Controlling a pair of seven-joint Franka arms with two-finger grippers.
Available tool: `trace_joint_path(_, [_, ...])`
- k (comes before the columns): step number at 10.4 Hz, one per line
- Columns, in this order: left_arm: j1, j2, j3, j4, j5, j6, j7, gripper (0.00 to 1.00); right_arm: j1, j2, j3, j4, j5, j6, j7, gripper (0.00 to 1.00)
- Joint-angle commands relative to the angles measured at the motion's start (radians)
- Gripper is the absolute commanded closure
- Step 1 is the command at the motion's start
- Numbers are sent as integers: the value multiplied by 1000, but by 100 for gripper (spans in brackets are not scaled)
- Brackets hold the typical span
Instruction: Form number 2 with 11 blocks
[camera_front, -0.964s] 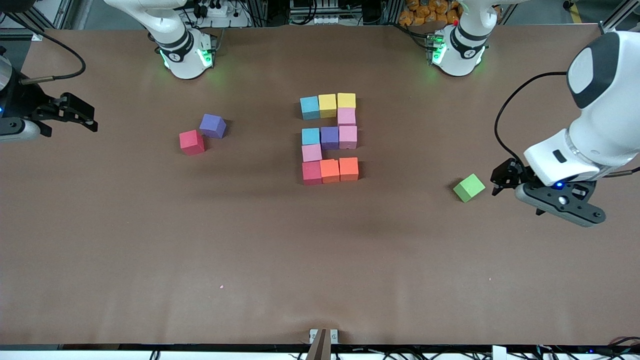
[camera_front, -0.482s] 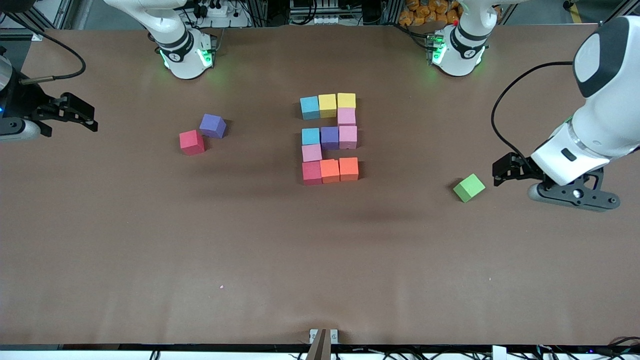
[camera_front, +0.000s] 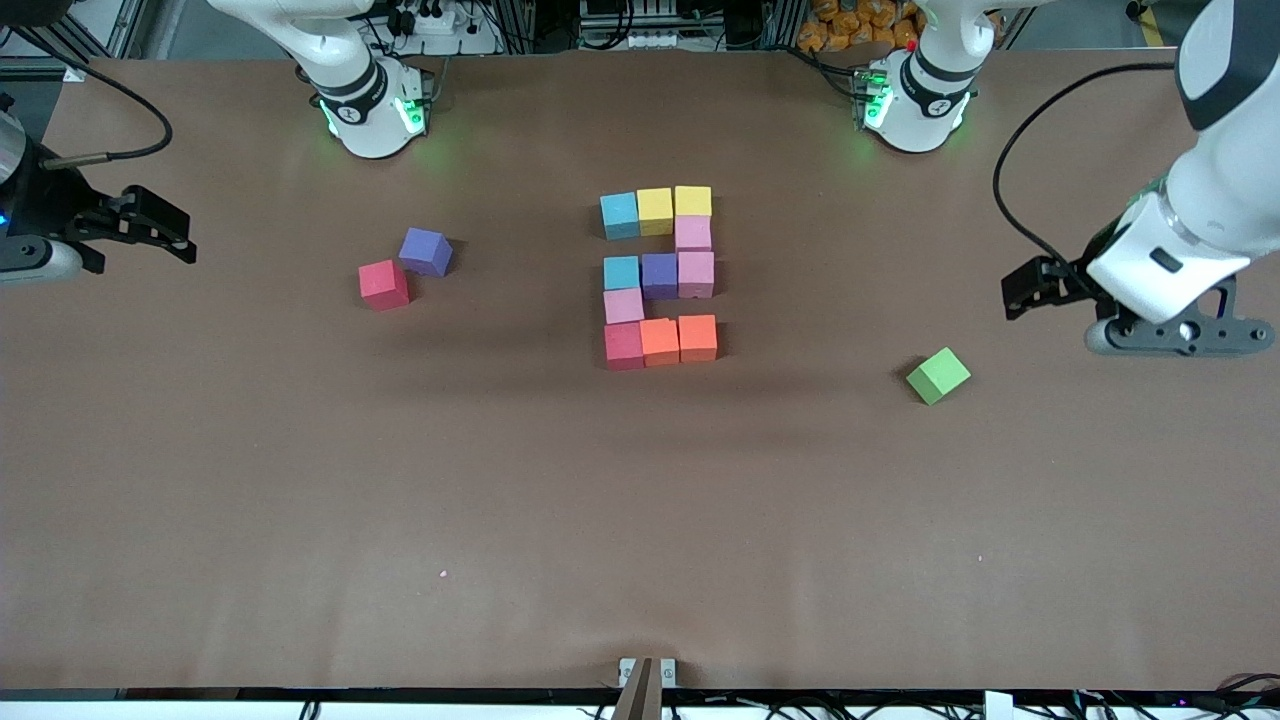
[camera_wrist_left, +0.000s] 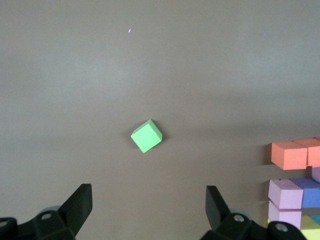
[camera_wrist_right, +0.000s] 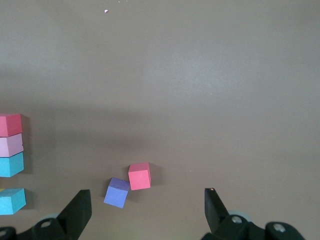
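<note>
The number 2 (camera_front: 659, 276) stands mid-table as eleven mixed-colour blocks: light blue, yellow, pink, purple, red and orange. Its edge shows in the left wrist view (camera_wrist_left: 288, 155) and in the right wrist view (camera_wrist_right: 11, 145). My left gripper (camera_front: 1022, 288) is open and empty over bare table at the left arm's end, apart from the figure. It also shows in the left wrist view (camera_wrist_left: 148, 210). My right gripper (camera_front: 165, 232) waits open and empty over the right arm's end of the table, and shows in its own view (camera_wrist_right: 147, 207).
A green cube (camera_front: 937, 375) lies alone near the left gripper and shows in the left wrist view (camera_wrist_left: 146, 136). A loose red cube (camera_front: 383, 284) and a loose purple cube (camera_front: 426, 251) touch at a corner toward the right arm's end, also in the right wrist view (camera_wrist_right: 139, 176).
My left gripper has drawn back from beside the green cube toward the robots' side of the table. The cubes and the right arm have not moved.
</note>
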Motion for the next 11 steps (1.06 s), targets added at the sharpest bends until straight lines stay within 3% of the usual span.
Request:
trace_joint_path(1, [55, -75, -5, -114, -20, 44, -9, 0, -8, -19, 3, -22, 0, -2, -9, 0])
trace_joint_path(4, [76, -133, -6, -215, -20, 107, -4, 0, -8, -16, 3, -22, 0, 3, -9, 0])
trace_joint_path(11, [89, -104, 0, -111, -5, 107, 0, 0, -8, -11, 3, -22, -1, 10, -9, 0])
